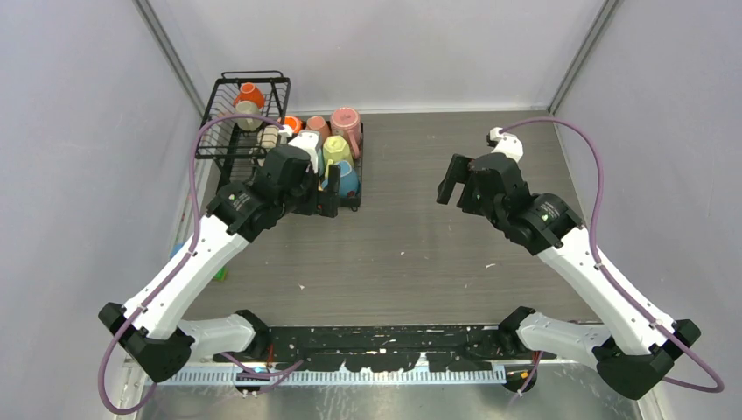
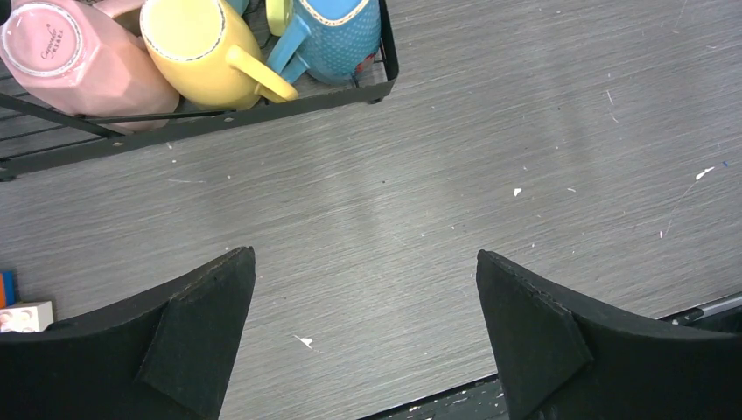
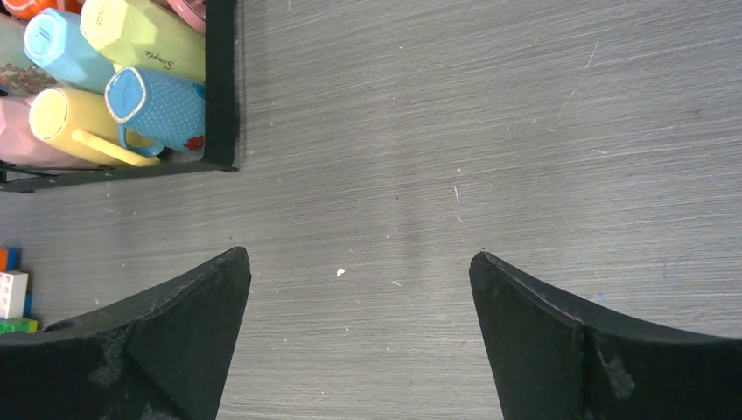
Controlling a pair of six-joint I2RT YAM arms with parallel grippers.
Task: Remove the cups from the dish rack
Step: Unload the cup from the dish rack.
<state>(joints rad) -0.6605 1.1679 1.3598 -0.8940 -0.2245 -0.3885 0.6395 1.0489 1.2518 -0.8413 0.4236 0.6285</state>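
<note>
Left gripper [image 2: 364, 254]: jaws spread wide with nothing in them, hanging over bare table [image 2: 525, 131] just off the dish rack's near right corner. Right gripper [image 3: 359, 254] is the same, fully spread and holding nothing, over the table well apart from the rack at about 2 o'clock in the top view.

Toy bricks [image 3: 13, 293] sit at 9 o'clock in the right wrist view, on the table on the near side of the rack: white, blue, orange and green.

Dish rack [image 1: 359, 166] is at 11 o'clock on the table, against the left wall. All the cups are in it.

Tray section, nearest row, cups standing upside down and packed touching:
- blue dotted cup [image 2: 337, 31] in the near right corner
- yellow cup [image 2: 206, 48] beside it, handle pointing at the rack's edge
- pink cup [image 2: 61, 57], script on its base too small to read

Behind those:
- lime cup [image 3: 144, 35], script on its side looks like "Simple", not certain
- light-blue cup [image 3: 61, 48], small mark on its base, unreadable

Basket section [image 1: 219, 131] is the farthest part. It holds an orange cup [image 1: 250, 94] with a pale one just beside it.

In the top view the left arm's wrist covers the tray's near left part, so I can't tell what lies there.
</note>
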